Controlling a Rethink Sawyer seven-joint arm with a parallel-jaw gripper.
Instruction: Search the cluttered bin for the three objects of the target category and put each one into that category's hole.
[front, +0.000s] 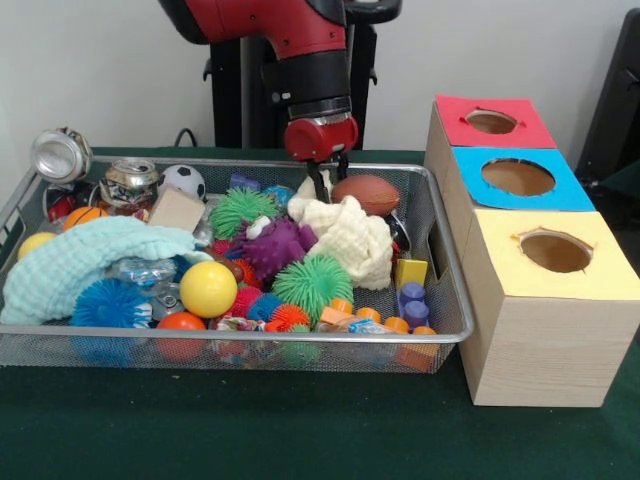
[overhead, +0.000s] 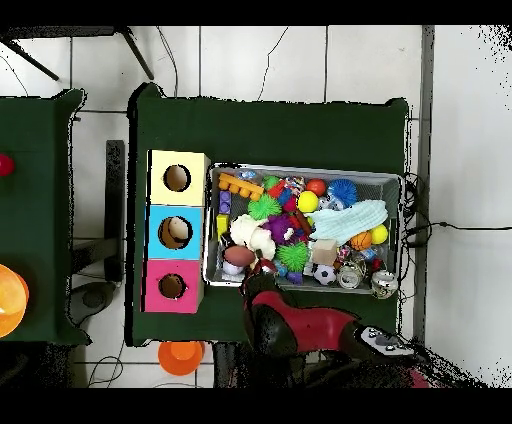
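A wire bin (front: 452, 272) (overhead: 300, 167) holds a heap of toys, balls, cans and cloths. My gripper (front: 328, 182) (overhead: 262, 268) hangs low over the bin's far side, right at the raised tip of a cream cloth (front: 352, 240) (overhead: 243, 230). I cannot make out whether it holds the cloth. A brown football (front: 366, 193) (overhead: 237, 256) lies just beside it. A pale teal cloth (front: 80, 260) (overhead: 345, 218) is draped across the other end. The wooden box beside the bin has a red hole (front: 491, 121), a blue hole (front: 517, 177) and a yellow hole (front: 555, 250).
Around the cream cloth lie a purple spiky toy (front: 275, 245), green spiky balls (front: 312, 283), a yellow ball (front: 208, 288), a soccer ball (front: 183, 180) and crushed cans (front: 130, 182). In the overhead view something pale shows inside the blue hole (overhead: 178, 232).
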